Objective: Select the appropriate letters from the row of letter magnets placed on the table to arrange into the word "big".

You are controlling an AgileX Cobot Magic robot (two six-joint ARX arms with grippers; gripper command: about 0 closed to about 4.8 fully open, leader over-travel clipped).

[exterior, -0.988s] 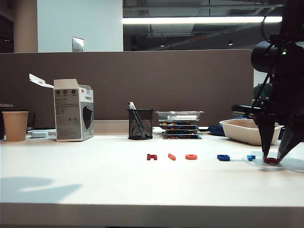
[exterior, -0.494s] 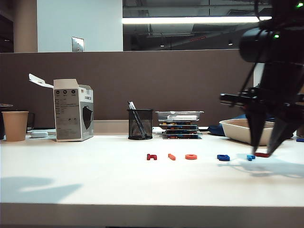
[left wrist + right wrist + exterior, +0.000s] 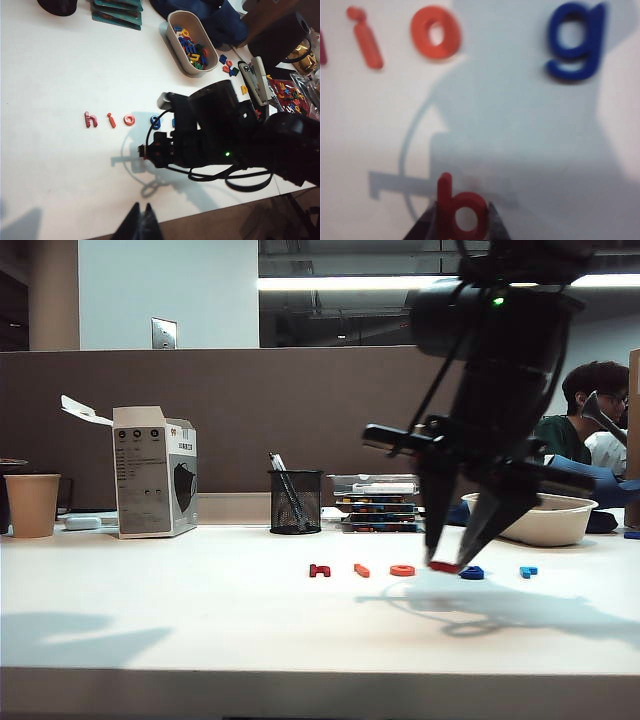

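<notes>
White table point(image 3: 150, 630) lies bare before the row; right gripper point(image 3: 461, 220) clamps the "b" point(image 3: 460, 210); left gripper point(image 3: 140, 225) fingers together.

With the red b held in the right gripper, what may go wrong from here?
1. The right gripper pinches the red b only at its edges, so it might slip or twist before placement.
2. It hangs just above the table, close to the blue g and orange o; lowering there could knock the row.
3. The left gripper waits shut near the table edge, so a crossing move seems unlikely but possible.
</notes>
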